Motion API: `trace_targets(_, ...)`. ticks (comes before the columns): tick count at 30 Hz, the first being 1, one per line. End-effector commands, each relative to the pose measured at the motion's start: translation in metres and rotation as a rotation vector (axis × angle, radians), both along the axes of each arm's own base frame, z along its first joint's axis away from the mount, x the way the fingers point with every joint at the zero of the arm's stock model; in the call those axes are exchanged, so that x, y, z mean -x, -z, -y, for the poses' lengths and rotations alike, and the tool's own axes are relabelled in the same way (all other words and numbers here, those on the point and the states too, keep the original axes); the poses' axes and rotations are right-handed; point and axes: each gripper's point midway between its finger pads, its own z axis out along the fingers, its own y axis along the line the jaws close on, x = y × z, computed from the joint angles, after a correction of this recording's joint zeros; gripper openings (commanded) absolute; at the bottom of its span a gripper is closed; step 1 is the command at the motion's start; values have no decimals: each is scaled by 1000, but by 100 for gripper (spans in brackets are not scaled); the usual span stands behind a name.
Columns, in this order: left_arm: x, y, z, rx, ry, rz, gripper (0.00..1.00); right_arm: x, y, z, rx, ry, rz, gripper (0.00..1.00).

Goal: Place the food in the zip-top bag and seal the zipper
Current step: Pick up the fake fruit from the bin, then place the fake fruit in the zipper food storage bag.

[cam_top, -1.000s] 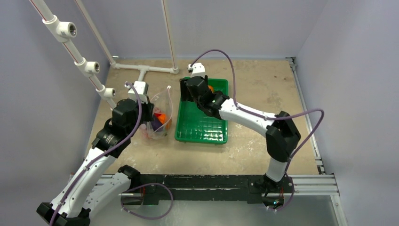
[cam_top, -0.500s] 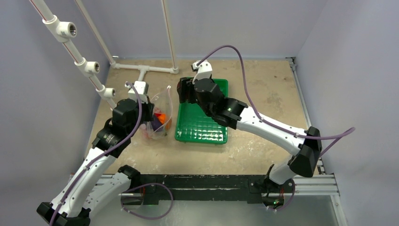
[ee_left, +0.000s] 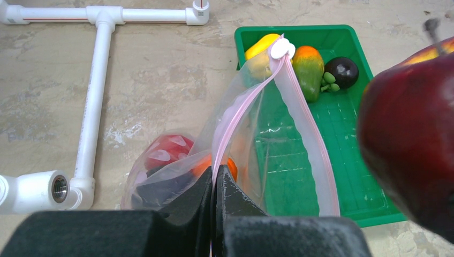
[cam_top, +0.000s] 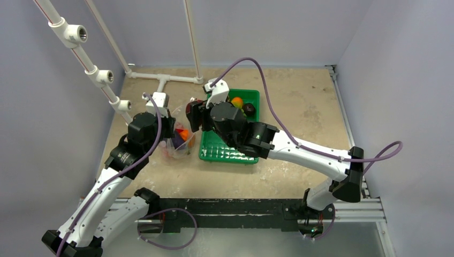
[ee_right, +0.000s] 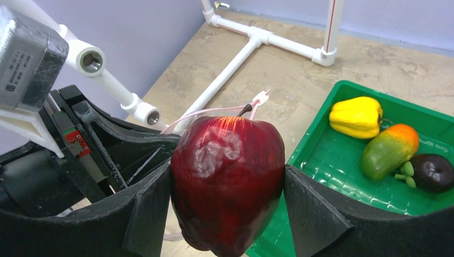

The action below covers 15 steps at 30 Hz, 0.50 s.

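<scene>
The right gripper (ee_right: 229, 209) has its black jaws set wide, clamped on both sides of a glossy dark red plastic apple (ee_right: 227, 171). The apple hangs in the air between the bag's mouth and the tray's left edge. The left gripper (ee_left: 213, 190) is pinched tight on the narrow pink zipper strip (ee_left: 238, 112), holding up the clear floppy plastic bag (ee_left: 251, 144) with its mouth gaping. A red toy tomato (ee_left: 166, 152), an orange piece (ee_left: 202, 163) and a dark piece (ee_left: 160, 187) lie in the bag's bottom. Just to its right, the green plastic tray (ee_left: 350, 37) holds a yellow toy pepper (ee_right: 356, 116), a green-orange mango (ee_right: 388, 151) and a dark round eggplant (ee_right: 432, 172) at its far end. Bag and tray sit on a tan, blotchy tabletop (cam_top: 300, 91). A white pipe frame (cam_top: 160, 80) lies at its far left, and pale lilac walls (cam_top: 267, 27) close it in.
</scene>
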Motion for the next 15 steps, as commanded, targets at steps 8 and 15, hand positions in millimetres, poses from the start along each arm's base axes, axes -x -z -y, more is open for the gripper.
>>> trace_targets(8,-1,-8,1,17,1,32,0,0,8,-44,0,-44,6,32)
trace_targets(15,-1,-9,2,21,4,33,0,0,20,-61,4,-68,3,44)
